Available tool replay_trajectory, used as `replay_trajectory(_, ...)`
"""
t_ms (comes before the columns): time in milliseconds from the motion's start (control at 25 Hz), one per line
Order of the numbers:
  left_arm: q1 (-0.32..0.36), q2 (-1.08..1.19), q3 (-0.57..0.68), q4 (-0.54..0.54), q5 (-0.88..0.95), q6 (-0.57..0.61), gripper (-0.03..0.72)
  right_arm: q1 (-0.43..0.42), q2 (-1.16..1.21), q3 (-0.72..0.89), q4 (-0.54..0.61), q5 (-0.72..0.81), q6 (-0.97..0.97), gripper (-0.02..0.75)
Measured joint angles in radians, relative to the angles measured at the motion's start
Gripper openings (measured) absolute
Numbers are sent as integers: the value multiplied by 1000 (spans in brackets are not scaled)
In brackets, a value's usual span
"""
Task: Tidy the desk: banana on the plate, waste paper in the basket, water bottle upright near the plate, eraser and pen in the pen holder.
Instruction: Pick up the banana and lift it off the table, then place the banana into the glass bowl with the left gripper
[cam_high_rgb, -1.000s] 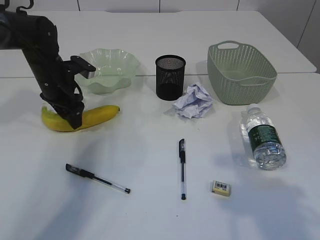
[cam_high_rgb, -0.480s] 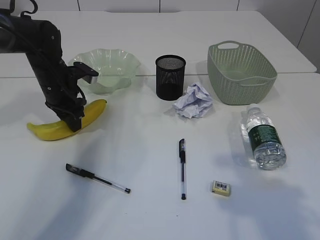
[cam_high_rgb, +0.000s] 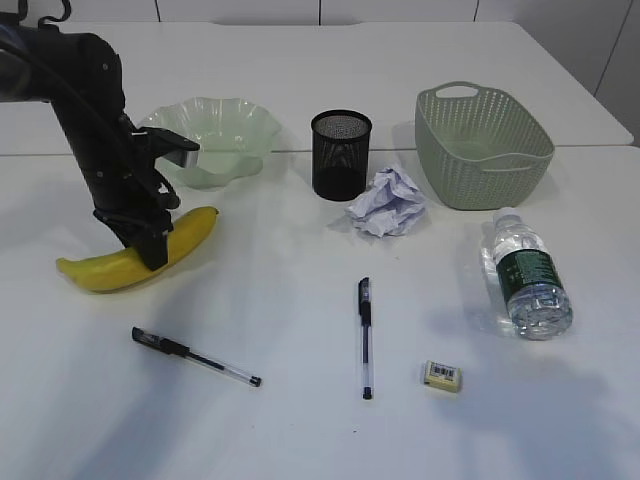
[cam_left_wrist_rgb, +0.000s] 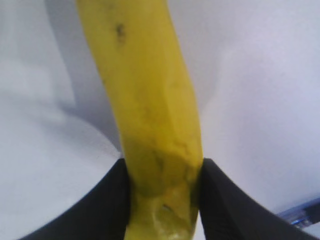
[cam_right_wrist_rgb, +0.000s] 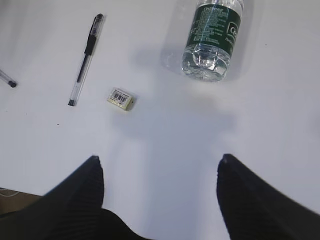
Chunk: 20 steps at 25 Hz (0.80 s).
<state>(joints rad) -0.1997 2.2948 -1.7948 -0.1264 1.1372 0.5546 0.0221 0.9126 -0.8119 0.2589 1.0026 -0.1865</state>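
the left gripper (cam_left_wrist_rgb: 162, 185) is clamped on the banana (cam_high_rgb: 135, 258): in the left wrist view one black finger (cam_left_wrist_rgb: 107, 200) presses the fruit at 9 o'clock and the other at 3 o'clock, the yellow body running away toward 12. in the exterior view the banana lies on the table (cam_high_rgb: 300, 430), at 7 o'clock from the green plate (cam_high_rgb: 215, 135). the right gripper (cam_right_wrist_rgb: 159, 172) hangs with fingers wide apart and nothing between them, the eraser (cam_right_wrist_rgb: 120, 98) at its 11 o'clock.
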Motion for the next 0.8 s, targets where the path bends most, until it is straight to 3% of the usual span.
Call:
replay_trajectory(440, 0, -27, -125, -140, 73, 20, 298, 0, 0, 0, 0, 7, -1, 521)
replay_trajectory(800, 0, -101, -234, -166, 82, 32, 296, 0, 0, 0, 4, 17, -2, 521)
